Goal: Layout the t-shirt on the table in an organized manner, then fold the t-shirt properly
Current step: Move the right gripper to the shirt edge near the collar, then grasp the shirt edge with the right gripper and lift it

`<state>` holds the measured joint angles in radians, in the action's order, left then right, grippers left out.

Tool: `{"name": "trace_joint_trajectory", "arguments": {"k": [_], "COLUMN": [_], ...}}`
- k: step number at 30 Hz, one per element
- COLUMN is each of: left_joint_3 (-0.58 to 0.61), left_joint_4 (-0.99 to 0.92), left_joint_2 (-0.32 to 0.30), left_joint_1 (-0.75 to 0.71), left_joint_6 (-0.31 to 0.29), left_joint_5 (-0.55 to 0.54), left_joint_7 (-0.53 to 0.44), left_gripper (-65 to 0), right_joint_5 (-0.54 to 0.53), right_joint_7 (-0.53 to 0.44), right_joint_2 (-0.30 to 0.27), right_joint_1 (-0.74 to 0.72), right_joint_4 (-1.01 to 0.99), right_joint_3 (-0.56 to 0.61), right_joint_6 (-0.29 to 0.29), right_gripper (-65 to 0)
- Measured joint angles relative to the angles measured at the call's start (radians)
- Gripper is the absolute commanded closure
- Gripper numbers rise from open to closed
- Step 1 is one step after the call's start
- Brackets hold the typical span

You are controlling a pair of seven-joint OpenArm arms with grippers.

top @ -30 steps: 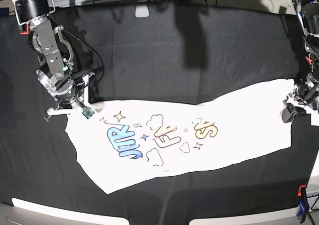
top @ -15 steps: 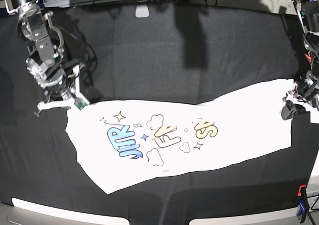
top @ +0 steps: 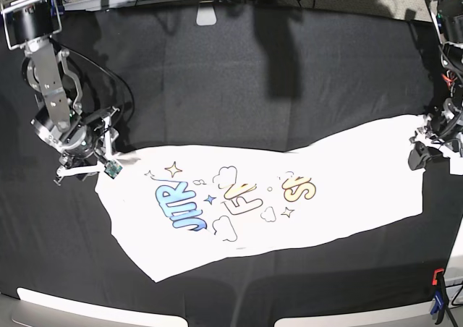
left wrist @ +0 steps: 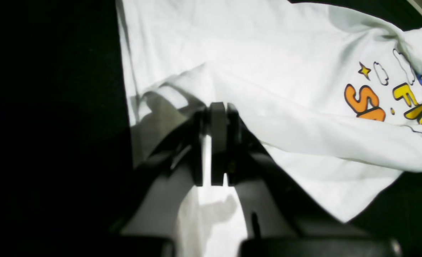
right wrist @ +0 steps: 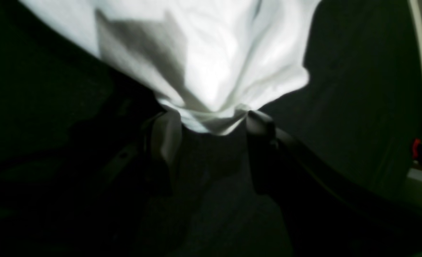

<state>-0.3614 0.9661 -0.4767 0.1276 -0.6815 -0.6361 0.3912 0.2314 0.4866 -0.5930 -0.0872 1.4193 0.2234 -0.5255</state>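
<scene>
T-shirt first: the white short-sleeved cloth t-shirt (top: 268,197) with blue, yellow and orange cartoon lettering lies print-up on the wide table (top: 231,74) of matte black wrinkled cloth, stretched in a long slanting band across the near half of that table. Most of its body looks flat, but its outline is skewed and one end rises toward the table's far right corner, so we judge the layout only partly done.

At the shirt's end nearest the lettering's orange letters, our left gripper (left wrist: 214,142) has its jaws pressed together on a pinch of white fabric, which ridges up from the grip toward the print. At the shirt's opposite end, our right gripper (right wrist: 211,157) stands with its jaws part open; a bunched corner of the shirt (right wrist: 211,117) sits between the fingertips, and we cannot tell whether it touches either pad. In the base view that gripper's fingertips are over the shirt's corner.

What remains, as we read it: squaring the shirt on the table, smoothing the bunched corners and sleeves, and then all of the folding, none of which shows yet.
</scene>
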Motion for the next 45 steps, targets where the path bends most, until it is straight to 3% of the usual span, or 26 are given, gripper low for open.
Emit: {"name": "trace_joint_trajectory", "arguments": {"k": [3,6,11,15,17,23,26,29,35,41,45], "left_joint_3": [0.0,0.0,0.0,0.0,0.0,0.0,0.0,0.0,0.0,0.0,0.0], "left_joint_4": [0.0,0.0,0.0,0.0,0.0,0.0,0.0,0.0,0.0,0.0,0.0], "left_joint_2": [0.0,0.0,0.0,0.0,0.0,0.0,0.0,0.0,0.0,0.0,0.0], "left_joint_1": [0.0,0.0,0.0,0.0,0.0,0.0,0.0,0.0,0.0,0.001,0.001], "left_joint_6": [0.0,0.0,0.0,0.0,0.0,0.0,0.0,0.0,0.0,0.0,0.0], "left_joint_5": [0.003,0.003,0.004,0.004,0.005,0.005,0.005,0.004,0.003,0.002,0.002], "left_joint_7": [0.001,0.0,0.001,0.001,0.0,0.0,0.0,0.0,-0.001,-0.001,0.0], "left_gripper": [0.0,0.0,0.0,0.0,0.0,0.0,0.0,0.0,0.0,0.0,0.0], "right_joint_5": [0.021,0.067,0.064,0.053,-0.005,-0.237,-0.259,-0.308,-0.423,-0.41,-0.345], "right_joint_7": [-0.006,-0.025,-0.011,0.127,0.192,0.327,0.345,0.294,0.197,0.175,0.13], "right_joint_2": [-0.002,-0.003,0.001,-0.007,-0.029,-0.175,-0.185,-0.175,-0.074,0.086,0.182], "right_joint_1": [-0.027,-0.057,-0.069,-0.072,-0.05,0.093,0.145,0.148,0.016,-0.253,-0.423], "right_joint_4": [-0.052,-0.071,-0.072,-0.029,0.036,0.31,0.359,0.357,0.229,-0.138,-0.352], "right_joint_3": [0.055,0.118,0.174,0.172,0.172,0.162,0.113,0.033,-0.117,-0.116,-0.118], "right_joint_6": [-0.003,0.011,0.105,0.107,0.071,0.037,0.034,0.023,0.037,0.041,0.044], "right_gripper": [-26.5,-16.9,0.0,0.0,0.0,0.0,0.0,0.0,0.0,0.0,0.0]}}
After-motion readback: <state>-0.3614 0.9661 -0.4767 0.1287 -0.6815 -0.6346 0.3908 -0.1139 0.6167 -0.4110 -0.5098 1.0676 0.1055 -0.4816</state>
